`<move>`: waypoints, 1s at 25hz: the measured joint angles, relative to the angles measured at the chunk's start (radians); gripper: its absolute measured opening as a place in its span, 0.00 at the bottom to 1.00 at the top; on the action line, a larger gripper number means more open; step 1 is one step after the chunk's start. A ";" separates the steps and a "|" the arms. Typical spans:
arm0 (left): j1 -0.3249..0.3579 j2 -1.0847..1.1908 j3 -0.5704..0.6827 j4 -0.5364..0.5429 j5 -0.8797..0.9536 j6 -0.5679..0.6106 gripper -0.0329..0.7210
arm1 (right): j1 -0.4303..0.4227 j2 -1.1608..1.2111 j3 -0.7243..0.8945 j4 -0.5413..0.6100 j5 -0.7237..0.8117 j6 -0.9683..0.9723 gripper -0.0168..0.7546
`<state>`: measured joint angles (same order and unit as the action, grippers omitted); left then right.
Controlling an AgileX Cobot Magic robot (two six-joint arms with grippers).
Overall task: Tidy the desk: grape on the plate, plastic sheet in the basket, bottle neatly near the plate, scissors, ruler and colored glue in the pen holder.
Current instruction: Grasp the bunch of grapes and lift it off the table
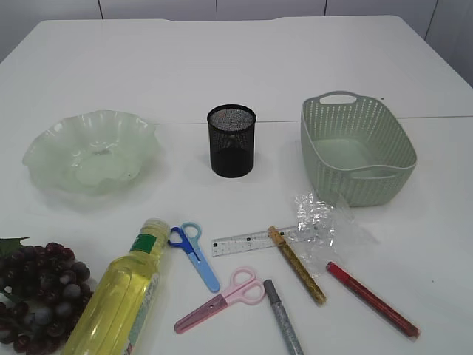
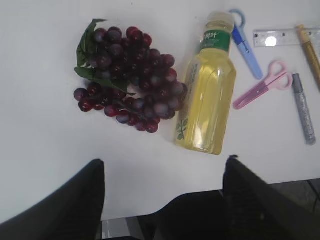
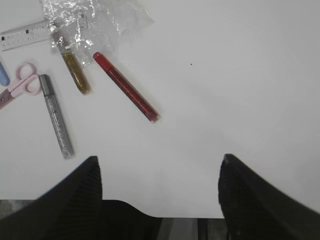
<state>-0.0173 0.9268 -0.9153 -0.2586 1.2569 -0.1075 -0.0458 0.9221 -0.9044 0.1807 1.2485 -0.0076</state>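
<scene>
Dark purple grapes lie at the front left, touching a yellow bottle that lies on its side. My left gripper hangs open and empty just short of them. Blue scissors, pink scissors, a clear ruler and gold, silver and red glue tubes lie on the table's front middle. Crumpled plastic sheet covers the ruler's right end. My right gripper is open and empty over bare table, right of the red glue. Neither gripper shows in the exterior view.
A pale green glass plate sits at the back left, a black mesh pen holder in the middle and a green basket at the back right. The table's front edge shows under both grippers.
</scene>
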 joint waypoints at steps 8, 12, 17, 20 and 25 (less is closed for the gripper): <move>-0.030 0.285 0.000 -0.008 -0.024 -0.006 0.76 | 0.000 0.274 -0.093 0.015 -0.008 -0.001 0.71; -0.033 0.385 0.000 -0.061 -0.030 -0.008 0.77 | 0.000 0.350 -0.093 0.015 -0.012 -0.036 0.71; -0.033 0.487 -0.002 -0.126 -0.090 -0.010 0.80 | 0.000 0.362 -0.093 0.015 -0.014 -0.047 0.71; -0.033 0.535 -0.002 -0.135 -0.140 -0.008 0.88 | 0.000 0.362 -0.093 0.015 -0.014 -0.048 0.71; -0.088 0.594 -0.004 -0.136 -0.238 -0.008 0.91 | 0.000 0.362 -0.093 0.015 -0.014 -0.050 0.71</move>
<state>-0.1050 1.5205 -0.9198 -0.3947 1.0187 -0.1153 -0.0458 1.2845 -0.9970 0.1959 1.2348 -0.0573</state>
